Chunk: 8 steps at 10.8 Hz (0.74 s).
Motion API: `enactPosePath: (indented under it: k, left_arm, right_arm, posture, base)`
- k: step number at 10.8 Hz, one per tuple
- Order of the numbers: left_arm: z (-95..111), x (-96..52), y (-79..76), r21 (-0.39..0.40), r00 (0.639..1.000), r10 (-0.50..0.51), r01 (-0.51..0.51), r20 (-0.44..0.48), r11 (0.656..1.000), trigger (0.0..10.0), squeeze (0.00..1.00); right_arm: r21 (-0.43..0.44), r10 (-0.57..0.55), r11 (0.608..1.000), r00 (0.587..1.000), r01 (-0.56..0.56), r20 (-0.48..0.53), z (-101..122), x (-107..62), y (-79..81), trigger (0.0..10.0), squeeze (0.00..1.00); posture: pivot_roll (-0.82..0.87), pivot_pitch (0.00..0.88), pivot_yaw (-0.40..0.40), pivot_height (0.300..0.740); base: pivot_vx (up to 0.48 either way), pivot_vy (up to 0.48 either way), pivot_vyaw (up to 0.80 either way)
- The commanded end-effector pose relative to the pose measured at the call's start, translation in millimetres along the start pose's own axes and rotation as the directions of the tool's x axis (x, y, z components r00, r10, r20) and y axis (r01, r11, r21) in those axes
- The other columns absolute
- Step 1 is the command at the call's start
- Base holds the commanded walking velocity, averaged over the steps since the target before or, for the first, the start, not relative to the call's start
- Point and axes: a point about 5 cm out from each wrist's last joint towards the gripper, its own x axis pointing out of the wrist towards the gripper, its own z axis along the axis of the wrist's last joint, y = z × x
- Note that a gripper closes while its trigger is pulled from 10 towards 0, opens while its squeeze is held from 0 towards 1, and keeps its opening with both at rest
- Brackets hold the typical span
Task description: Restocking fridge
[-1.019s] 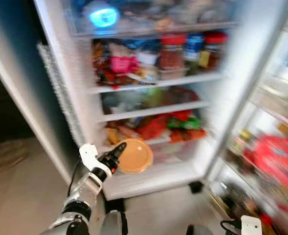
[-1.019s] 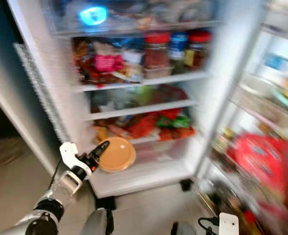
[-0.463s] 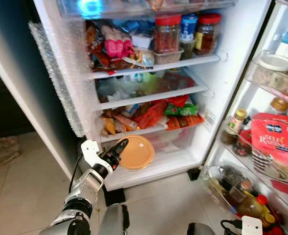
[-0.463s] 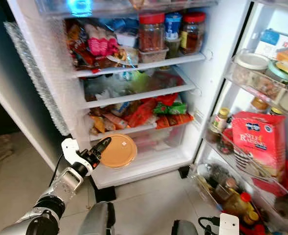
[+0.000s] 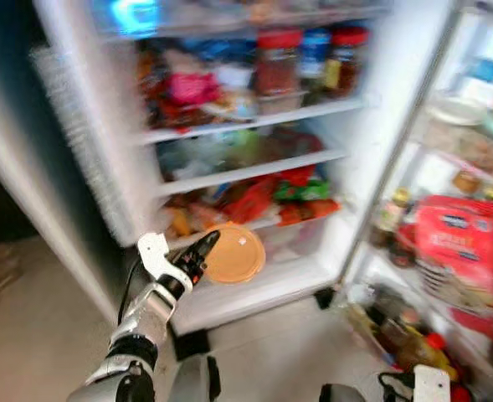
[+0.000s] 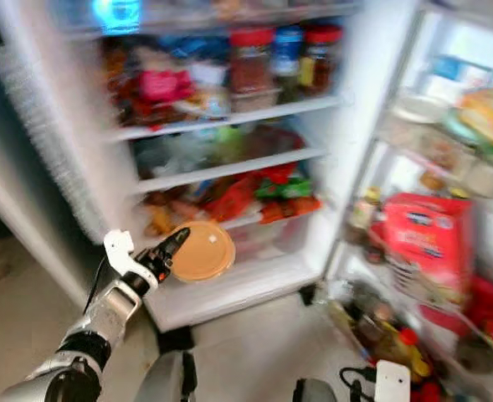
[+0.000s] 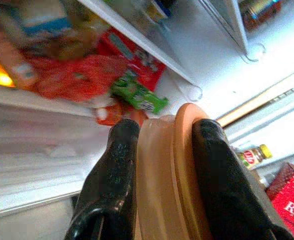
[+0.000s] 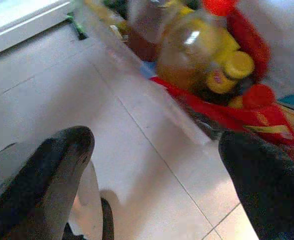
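The big white fridge [image 5: 380,126] stands open and takes up most of the picture. Its door [image 6: 447,167] swings out on the right side. Both eye pictures are a bit blurry.

Inside, three white shelves [image 5: 254,121] run across the middle, one above the other. They are stuffed with food. On the top shelf stand three jars [image 5: 277,63] in a row: two with red lids and one with a blue lid between them. To their left sits a pink packet [image 5: 192,86]. On the lowest shelf lies a heap of red and orange snack bags [image 5: 254,201], with a green packet [image 5: 300,191] on top at the right.

In the door on the right stands a large red bag with white writing [image 6: 418,243]. Below it, in the lower right corner, is a yellow bottle with a red cap [image 6: 392,345].

The light tiled floor [image 5: 28,335] fills the lower left.

The left pincer [image 5: 206,249] is in the middle of the picture, low down, in front of the snack bags. Its two black fingers [image 7: 112,185] are pinching the round flat tan container [image 5: 233,255] by its edge. The container is held up in the air, just before the bottom drawer.

The right pincer [image 8: 156,165] hangs low above the floor, with its fingers spread wide apart.
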Motion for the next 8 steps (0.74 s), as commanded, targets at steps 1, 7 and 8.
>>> enactPosePath:
  k: [1,7,8]
  left_arm:
    - [7.7,6.8,-8.7,0.026,0.999,-0.045,0.045,0.013,0.999,10.0,0.0]
    - [9.3,8.7,-13.4,0.055,0.997,-0.08,0.08,0.0,0.995,10.0,0.0]
    - [10.7,9.1,-14.0,0.057,0.996,-0.084,0.083,0.003,0.995,10.0,0.0]
  right_arm:
    - [0.015,-0.006,1.0,1.0,0.006,0.027,4.0,0.5,-1.5,10.0,0.0]
    - [-0.003,0.007,1.0,1.0,-0.007,0.017,4.0,0.9,-1.6,10.0,0.0]
    - [-0.006,0.01,1.0,1.0,-0.01,0.01,3.7,1.0,-1.4,10.0,0.0]
  posture:
    - [0.05,0.0,0.005,0.596]
    - [0.05,0.0,0.001,0.596]
    - [0.05,0.0,0.001,0.596]
  base:
    - [0.262,0.0,0.0]
    - [0.264,0.0,0.0]
    - [0.266,0.0,0.0]
